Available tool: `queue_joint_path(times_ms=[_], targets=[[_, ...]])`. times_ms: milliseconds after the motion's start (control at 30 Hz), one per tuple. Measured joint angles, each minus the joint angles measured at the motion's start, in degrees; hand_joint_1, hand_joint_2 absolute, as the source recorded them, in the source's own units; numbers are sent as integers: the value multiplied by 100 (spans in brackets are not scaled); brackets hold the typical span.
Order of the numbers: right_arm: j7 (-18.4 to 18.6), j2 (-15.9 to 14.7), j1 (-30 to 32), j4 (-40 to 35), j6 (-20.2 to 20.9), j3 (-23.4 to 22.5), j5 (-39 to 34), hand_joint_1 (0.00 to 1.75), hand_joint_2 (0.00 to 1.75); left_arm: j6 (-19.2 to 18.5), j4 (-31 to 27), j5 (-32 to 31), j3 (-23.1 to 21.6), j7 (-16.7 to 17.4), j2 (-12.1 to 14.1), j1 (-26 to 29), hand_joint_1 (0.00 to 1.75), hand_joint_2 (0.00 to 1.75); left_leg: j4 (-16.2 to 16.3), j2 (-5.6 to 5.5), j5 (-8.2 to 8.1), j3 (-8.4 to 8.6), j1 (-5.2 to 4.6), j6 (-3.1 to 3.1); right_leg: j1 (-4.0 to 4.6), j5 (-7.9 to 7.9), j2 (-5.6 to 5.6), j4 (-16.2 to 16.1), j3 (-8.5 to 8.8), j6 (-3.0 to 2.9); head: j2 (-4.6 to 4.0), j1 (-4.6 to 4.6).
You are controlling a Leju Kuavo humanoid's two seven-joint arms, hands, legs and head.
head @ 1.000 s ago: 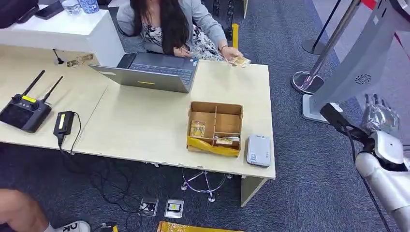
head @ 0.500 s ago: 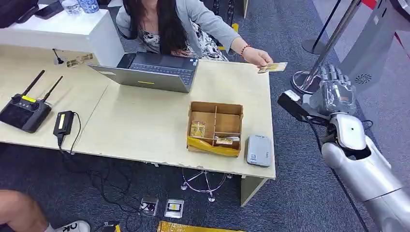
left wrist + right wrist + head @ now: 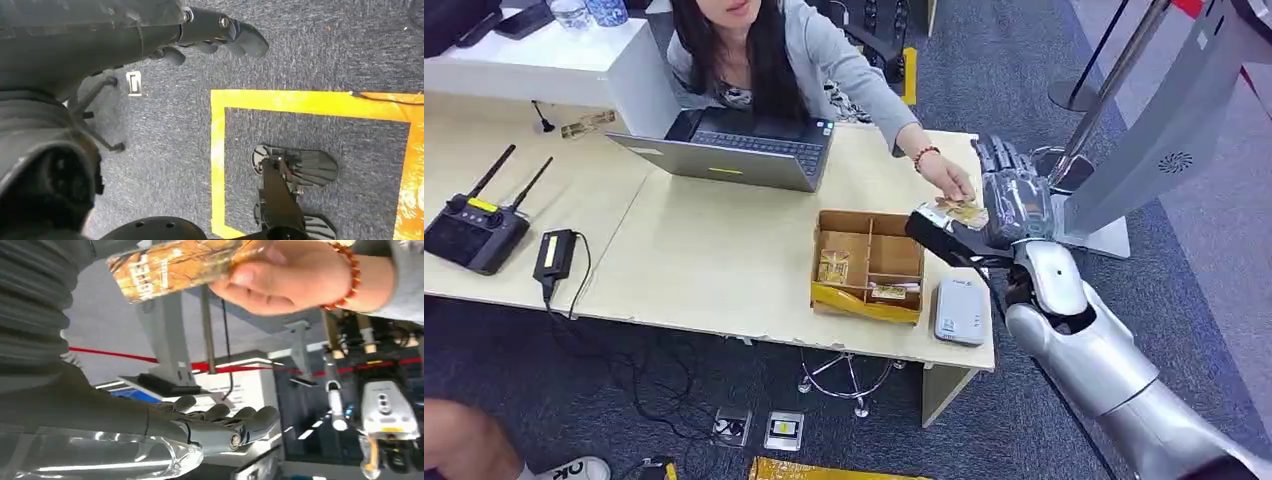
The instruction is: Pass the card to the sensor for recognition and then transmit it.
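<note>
Showing a handover at the desk's [image 3: 724, 260] right edge: the person's hand [image 3: 946, 180], wearing a beaded bracelet, holds the card [image 3: 962, 212] beside the right hand [image 3: 1014, 200]. In the right wrist view the card [image 3: 175, 262] is pinched in the person's fingers [image 3: 280, 280], while the right hand [image 3: 215, 425] lies flat with its fingers extended side by side and nothing between them; whether the card touches the palm cannot be told. The card is patterned in gold and brown. On the desk near the front right corner lies the grey sensor [image 3: 959, 311], just beside a cardboard box [image 3: 869, 262] with compartments holding small packets. A laptop [image 3: 744, 148] stands at the back edge before the person, and a remote controller [image 3: 474, 225] with two antennas and a black adapter [image 3: 554, 255] lie toward the left edge. The left hand [image 3: 215, 35] hangs above the carpet, its fingers extended and holding nothing.
</note>
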Motion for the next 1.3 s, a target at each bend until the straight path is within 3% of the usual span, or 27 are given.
queue_joint_path(times_ms=[100,133,167,533,967,1267,1300], targets=[[26,90,77,0,-11,72,79,0,175,-2,0,0,0,0,-9,1,0,0,0,-1,0,0,0,0,0,0,-2,-1,0,0,0,0],[37,105,101,0,-26,94,92,147,175,-2,2,4,0,-4,-9,2,0,0,0,0,0,-1,0,0,0,0,-1,-1,-1,0,0,0],[37,116,123,-2,-33,96,107,175,175,0,2,4,0,-13,-9,2,0,0,0,0,0,0,-1,0,-1,0,-1,0,0,0,0,-2],[13,149,327,-2,-249,92,157,175,175,-87,2,-48,-2,-199,-11,7,0,0,0,1,0,0,0,0,0,0,0,-1,-2,0,0,-2],[-68,149,396,-17,-262,44,243,175,175,9,2,-42,-2,-6,-9,41,0,0,1,1,0,1,0,0,0,0,4,-1,-3,0,0,0],[-37,144,425,-20,-269,44,265,175,175,2,2,-18,-2,-50,-9,76,0,0,1,1,0,2,0,0,0,0,4,-1,-3,0,0,0],[-24,140,448,-20,-251,44,271,0,175,0,2,-13,-2,-63,-9,79,0,0,1,2,0,2,0,0,0,0,5,-1,-3,0,0,0]])
